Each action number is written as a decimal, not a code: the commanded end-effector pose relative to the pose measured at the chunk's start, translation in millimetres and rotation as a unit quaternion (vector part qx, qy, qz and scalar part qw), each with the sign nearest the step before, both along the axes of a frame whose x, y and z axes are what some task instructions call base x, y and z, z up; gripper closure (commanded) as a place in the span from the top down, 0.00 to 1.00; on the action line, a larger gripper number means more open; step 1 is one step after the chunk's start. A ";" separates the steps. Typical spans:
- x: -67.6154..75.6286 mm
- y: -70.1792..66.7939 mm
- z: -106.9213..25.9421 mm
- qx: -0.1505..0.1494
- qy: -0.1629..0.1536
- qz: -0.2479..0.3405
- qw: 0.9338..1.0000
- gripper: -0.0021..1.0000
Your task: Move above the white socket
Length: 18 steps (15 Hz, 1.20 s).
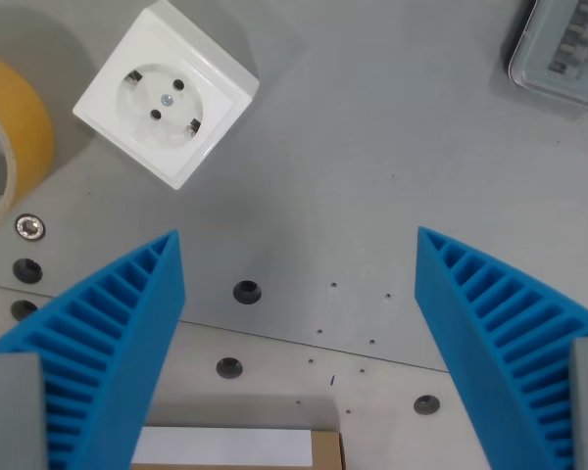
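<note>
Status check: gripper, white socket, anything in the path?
Gripper open, empty. White socket upper left of wrist view, outside the fingers, not yet centred. Tape roll beside it at left edge; bare table between, nothing blocking.

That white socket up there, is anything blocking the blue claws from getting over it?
Nothing visible does. The white socket lies toward the wrist view's upper left, and only bare grey table separates it from the open gripper. The roll of yellow tape sits off to the socket's left, out of the path.
</note>
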<state>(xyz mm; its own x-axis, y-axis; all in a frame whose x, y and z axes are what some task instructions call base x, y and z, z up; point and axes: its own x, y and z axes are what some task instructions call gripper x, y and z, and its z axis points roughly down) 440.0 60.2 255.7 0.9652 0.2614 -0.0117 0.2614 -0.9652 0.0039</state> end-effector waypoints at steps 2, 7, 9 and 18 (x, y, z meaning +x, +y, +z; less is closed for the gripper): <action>0.3 0.1 1.7 0.000 -0.002 0.000 1.000 1.00; 0.3 0.6 1.0 0.001 -0.003 0.013 1.000 1.00; 0.4 1.4 0.1 0.001 -0.003 0.026 1.000 1.00; 1.9 9.4 -9.8 0.004 -0.015 0.102 0.995 1.00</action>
<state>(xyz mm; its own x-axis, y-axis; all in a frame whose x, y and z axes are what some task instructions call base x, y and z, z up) 440.0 67.5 248.4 0.9417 0.3359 -0.0190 0.3360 -0.9419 0.0035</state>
